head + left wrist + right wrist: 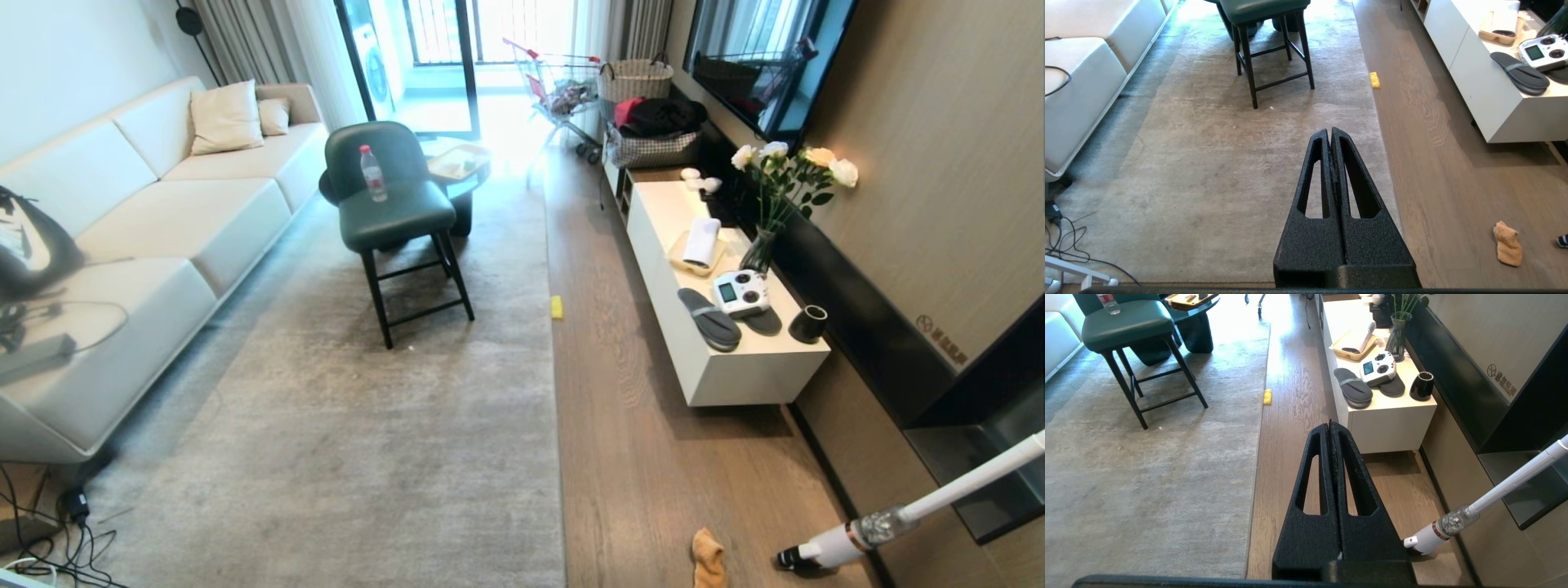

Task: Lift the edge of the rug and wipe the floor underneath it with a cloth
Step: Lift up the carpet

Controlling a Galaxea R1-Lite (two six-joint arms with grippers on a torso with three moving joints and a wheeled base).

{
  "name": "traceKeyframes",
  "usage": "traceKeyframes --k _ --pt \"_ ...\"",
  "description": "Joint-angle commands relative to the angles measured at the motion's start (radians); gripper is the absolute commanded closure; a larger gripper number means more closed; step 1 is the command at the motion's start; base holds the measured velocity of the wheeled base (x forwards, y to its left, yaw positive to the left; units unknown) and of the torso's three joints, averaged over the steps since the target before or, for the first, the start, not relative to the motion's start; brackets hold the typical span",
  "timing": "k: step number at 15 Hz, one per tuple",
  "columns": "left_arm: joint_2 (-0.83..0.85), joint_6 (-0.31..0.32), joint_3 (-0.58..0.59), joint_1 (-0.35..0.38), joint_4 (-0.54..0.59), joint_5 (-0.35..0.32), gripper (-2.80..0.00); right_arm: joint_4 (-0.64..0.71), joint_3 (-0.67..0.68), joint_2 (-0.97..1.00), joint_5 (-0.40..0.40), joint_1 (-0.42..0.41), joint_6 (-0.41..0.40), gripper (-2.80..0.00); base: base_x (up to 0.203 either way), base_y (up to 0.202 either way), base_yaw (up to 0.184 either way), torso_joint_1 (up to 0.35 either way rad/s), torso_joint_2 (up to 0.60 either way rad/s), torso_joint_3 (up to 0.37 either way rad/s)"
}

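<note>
Meanwhile, both the left gripper (1330, 132) and right gripper (1330, 426) hang pressed together and empty, the limp, light cloth (708, 558) beside the rug edge (557, 425) likely best pinched mid-fold.

- The rug edge (555, 392) ran as a straight line from the upper middle of the head view down to the bottom, pale grey pile lying flat against the planks.
- The floor (645, 457) showed grey-brown wood grain with dark veining, right of the rug.
- The cloth (708, 557), orange-tan and fluffy, lay crumpled on the floor at bottom centre-right, near the rug edge but apart from it.
</note>
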Motion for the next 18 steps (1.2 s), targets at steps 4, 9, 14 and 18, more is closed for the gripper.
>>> traceKeyframes --k 4,9,14,18 --pt "0.001 0.001 0.0 0.0 0.0 0.0 0.0 -0.001 0.0 0.001 0.0 0.0 0.0 0.0 0.0 0.0 0.0 0.0 0.0 0.0" --pt "0.001 0.001 -0.002 0.0 0.0 0.0 0.0 -0.001 0.0 0.001 0.0 0.0 0.0 0.0 0.0 0.0 0.0 0.0 0.0 0.0" --pt "0.001 0.001 0.0 0.0 0.0 0.0 0.0 -0.001 0.0 0.001 0.0 0.0 0.0 0.0 0.0 0.0 0.0 0.0 0.0 0.0" --pt "0.001 0.001 0.0 0.0 0.0 0.0 0.0 -0.001 0.0 0.001 0.0 0.0 0.0 0.0 0.0 0.0 0.0 0.0 0.0 0.0"
